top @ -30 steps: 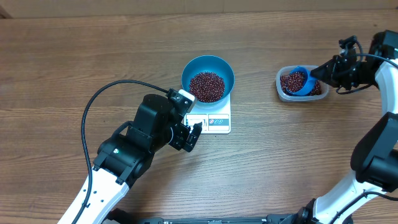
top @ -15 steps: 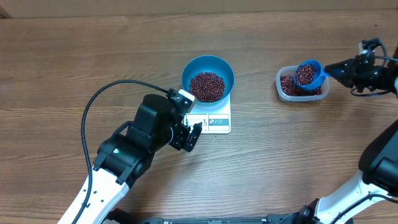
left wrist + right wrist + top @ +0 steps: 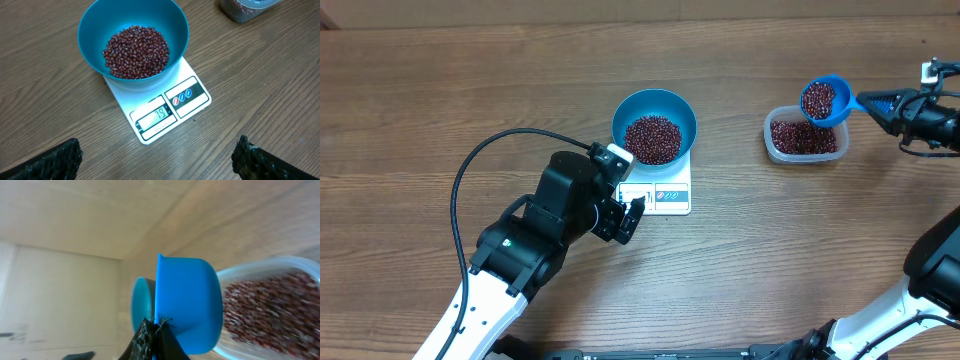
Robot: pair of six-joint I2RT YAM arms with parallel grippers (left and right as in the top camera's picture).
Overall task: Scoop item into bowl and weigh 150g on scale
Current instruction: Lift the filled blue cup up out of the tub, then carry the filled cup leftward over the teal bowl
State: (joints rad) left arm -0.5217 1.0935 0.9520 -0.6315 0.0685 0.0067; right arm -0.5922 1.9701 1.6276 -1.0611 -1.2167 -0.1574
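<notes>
Left wrist view: left gripper was spread wide, empty, just short of the scale. The bowl sat on it, beans piled inside. Farther right, the right gripper was clamped on the handle of the scoop, which was full and held over the tub.

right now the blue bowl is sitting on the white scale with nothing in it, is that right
Not quite. The blue bowl does sit on the white scale, but it is not empty: a pile of red-brown beans lies in it. The left wrist view shows this plainly.
</notes>
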